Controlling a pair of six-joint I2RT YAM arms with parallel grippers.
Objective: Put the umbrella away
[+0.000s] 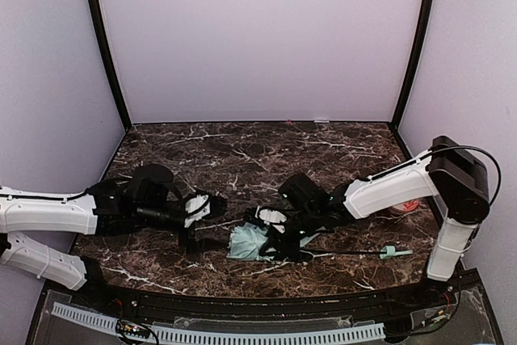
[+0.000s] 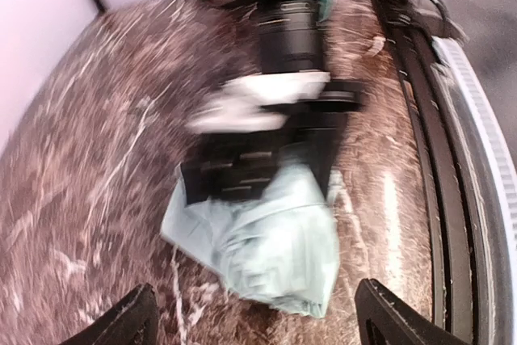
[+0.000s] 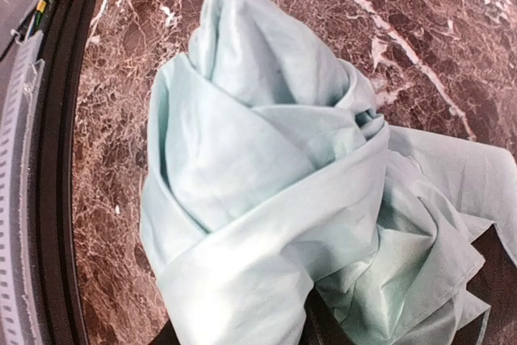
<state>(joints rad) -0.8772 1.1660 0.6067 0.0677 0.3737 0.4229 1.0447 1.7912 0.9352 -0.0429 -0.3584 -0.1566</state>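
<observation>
Dark marbled desk [image 1: 242, 151]. From above, the umbrella [image 1: 249, 241] lies collapsed near its front edge, my right tool [image 1: 279, 236] pinching the mint canopy. Left wrist: my left tool [image 2: 258, 325] gapes wide, empty. Right wrist: crinkled fabric, loosely twisted. I judge gathering is underway; next, wrap it tight.

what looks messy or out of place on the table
The umbrella fabric lies in a crumpled, loosely twisted wad instead of wrapped neatly, and its thin shaft juts out bare, ending at the handle.
</observation>
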